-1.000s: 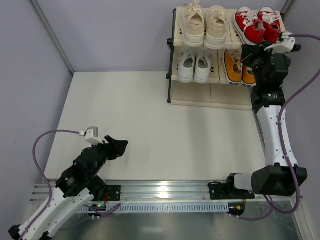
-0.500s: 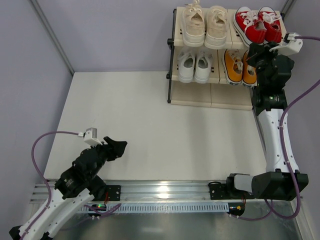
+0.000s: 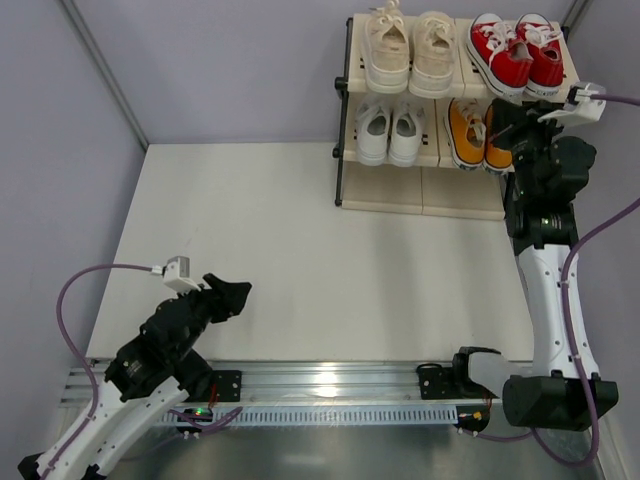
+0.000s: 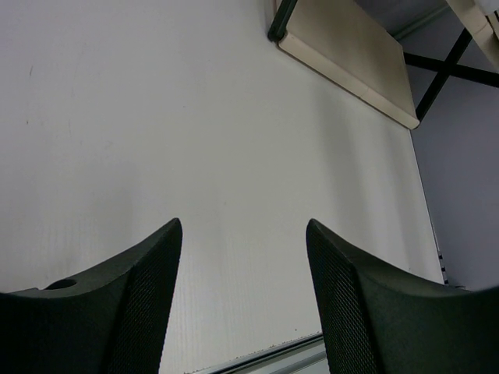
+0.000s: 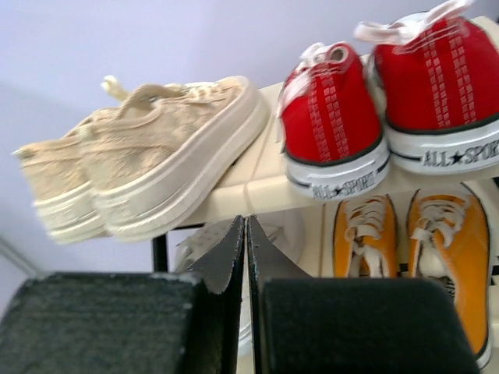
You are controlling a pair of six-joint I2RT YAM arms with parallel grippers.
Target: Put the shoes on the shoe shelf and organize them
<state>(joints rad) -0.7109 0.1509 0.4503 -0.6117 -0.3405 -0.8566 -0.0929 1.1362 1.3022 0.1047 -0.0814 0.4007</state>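
All four pairs of shoes sit on the shoe shelf (image 3: 385, 195), which stands at the far right corner of the table (image 3: 300, 230). On the top tier, the cream-beige pair (image 3: 408, 50) is at the left end and the red pair (image 3: 515, 50) at the right end. On the middle tier, the white pair (image 3: 389, 135) is on the left and the orange-yellow pair (image 3: 470, 133) on the right. The bottom tier holds nothing we can see.

The right gripper (image 5: 245, 226) hangs just in front of the shelf's right half, its fingers pressed together and holding nothing. In its wrist view, the red pair lies just ahead and slightly to the right, heels toward the gripper. Each red shoe's long axis runs front to back across the tier. We see no contact between the gripper and any shoe.

The left gripper (image 3: 235, 293) hovers over the table's near left corner, well apart from the shelf, with its fingers spread fairly wide and empty.

We judge the placing done. Any last straightening would fall to the right arm, which is far nearer. It would push along a shoe's length, toward the shelf's back edge.
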